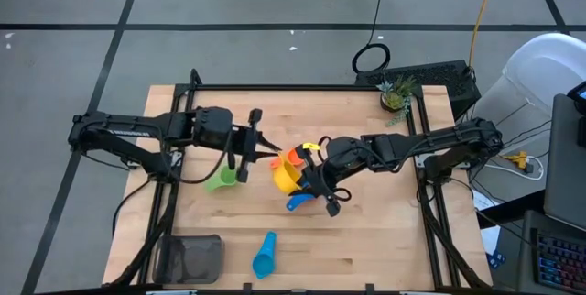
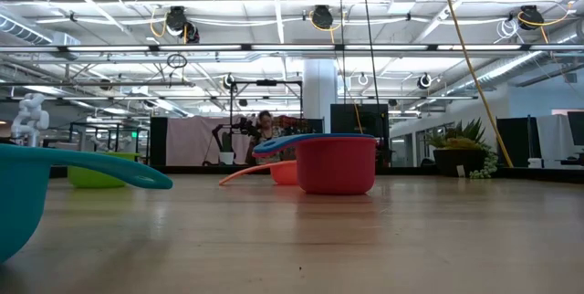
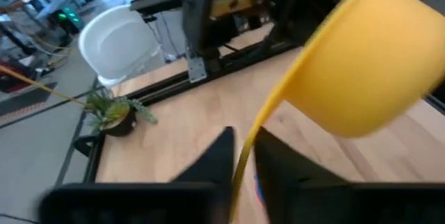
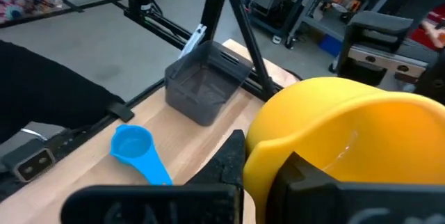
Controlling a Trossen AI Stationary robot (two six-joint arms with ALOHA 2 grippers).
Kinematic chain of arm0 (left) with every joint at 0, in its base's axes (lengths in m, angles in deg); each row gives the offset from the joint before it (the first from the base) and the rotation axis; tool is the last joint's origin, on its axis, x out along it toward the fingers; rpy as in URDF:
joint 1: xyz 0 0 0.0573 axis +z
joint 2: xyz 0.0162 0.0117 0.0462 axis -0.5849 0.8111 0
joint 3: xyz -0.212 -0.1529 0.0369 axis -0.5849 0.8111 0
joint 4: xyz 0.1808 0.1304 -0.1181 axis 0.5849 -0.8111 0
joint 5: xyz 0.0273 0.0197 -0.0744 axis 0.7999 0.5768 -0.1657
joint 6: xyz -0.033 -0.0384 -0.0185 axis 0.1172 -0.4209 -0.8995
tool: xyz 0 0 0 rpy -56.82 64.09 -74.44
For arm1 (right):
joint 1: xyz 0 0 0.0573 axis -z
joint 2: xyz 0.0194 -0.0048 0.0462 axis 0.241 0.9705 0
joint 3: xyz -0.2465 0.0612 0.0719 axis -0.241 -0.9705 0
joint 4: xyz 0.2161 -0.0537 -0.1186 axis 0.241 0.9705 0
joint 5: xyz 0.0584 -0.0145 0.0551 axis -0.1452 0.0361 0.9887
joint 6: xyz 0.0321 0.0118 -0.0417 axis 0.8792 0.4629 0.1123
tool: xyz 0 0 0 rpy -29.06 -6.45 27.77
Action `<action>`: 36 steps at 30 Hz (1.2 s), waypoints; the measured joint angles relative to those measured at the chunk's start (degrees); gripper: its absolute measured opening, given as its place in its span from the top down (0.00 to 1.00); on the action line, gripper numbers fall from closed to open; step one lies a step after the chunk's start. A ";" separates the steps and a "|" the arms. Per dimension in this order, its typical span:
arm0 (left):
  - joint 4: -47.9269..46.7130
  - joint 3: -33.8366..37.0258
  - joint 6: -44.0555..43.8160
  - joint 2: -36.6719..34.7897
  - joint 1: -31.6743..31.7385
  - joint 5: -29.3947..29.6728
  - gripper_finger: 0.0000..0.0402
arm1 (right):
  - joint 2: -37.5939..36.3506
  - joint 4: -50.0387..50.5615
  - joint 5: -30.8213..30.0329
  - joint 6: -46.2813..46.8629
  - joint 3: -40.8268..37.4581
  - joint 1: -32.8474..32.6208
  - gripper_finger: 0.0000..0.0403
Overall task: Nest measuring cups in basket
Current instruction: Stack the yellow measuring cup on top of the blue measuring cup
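Table point(image 1: 366, 240): one, pale wood, dark frame.

Arms: two, dark. Left claw point(image 1: 265, 153) and right claw point(image 1: 316, 183) meet at mid-table, on either side of the yellow cup.

Basket point(image 1: 190, 258): one, dark grey, translucent, rectangular with rounded corners, empty. It stands at the table's near left corner, well apart from both claws, nearer the left arm's side.

Plant point(image 1: 396, 95): one small pot at the far edge, beyond the right arm.

Cups: six told apart, round plastic with flat handles.
- Yellow cup point(image 1: 286, 178): largest in view, raised between the claws. The right claw is closed on its rim; the left claw's fingers are pinched on its thin handle point(image 3: 245, 161).
- Light blue cup point(image 1: 264, 256): upright, near edge, well clear of the claws.
- Green cup point(image 1: 221, 180): just below the left claw.
- Red cup point(image 2: 336, 164): upright in the low view.
- Orange cup point(image 1: 294, 157): on the table, below the yellow one and the left claw's tips.
- Blue cup point(image 1: 298, 202): just under the right claw.
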 joint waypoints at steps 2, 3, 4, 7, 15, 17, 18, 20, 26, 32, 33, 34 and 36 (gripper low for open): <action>-0.45 0.00 0.18 0.04 -0.02 -0.03 0.96 | -0.03 0.18 0.43 0.10 -0.02 0.07 0.98; -0.63 0.00 0.14 0.04 -0.02 -0.03 0.96 | -0.03 0.06 0.31 0.10 -0.02 0.07 0.98; -0.77 0.00 0.03 0.02 0.00 0.10 0.96 | -0.03 -0.07 0.02 0.11 -0.02 0.09 0.98; -1.38 0.00 -0.46 0.02 0.00 2.92 0.98 | -0.03 0.33 -2.11 0.11 -0.02 0.39 0.95; -4.96 0.01 -0.27 -1.83 -1.73 12.86 0.98 | -0.08 10.80 -15.35 4.36 0.02 1.09 0.60; -6.36 0.02 -0.10 -2.23 -1.73 15.10 0.98 | -0.08 13.96 -21.46 6.68 0.04 1.31 0.53; -6.41 0.02 0.21 -2.42 -1.71 16.29 0.98 | -0.08 15.00 -24.60 7.46 0.04 1.37 0.50; -7.53 0.02 0.47 -2.72 -1.68 18.34 0.98 | -0.09 17.12 -29.75 9.38 0.09 1.59 0.45; -6.29 -0.11 0.62 -3.11 -1.94 18.94 0.98 | 0.10 19.32 -27.11 13.41 -1.08 3.17 0.43; -8.64 -0.13 2.38 -3.04 -2.41 25.57 0.98 | 0.14 25.63 -28.27 14.94 -3.91 4.26 0.47; -10.47 -0.13 2.91 -3.04 -2.73 27.80 0.98 | 0.11 26.91 -29.80 14.96 -3.90 4.32 0.48; -12.09 -0.11 3.37 -2.99 -3.05 29.83 0.98 | 0.02 28.21 -31.27 14.96 -3.83 4.38 0.48; -14.07 -0.11 3.61 -2.97 -3.83 33.84 0.98 | -0.70 30.61 -33.90 14.89 -3.85 4.59 0.48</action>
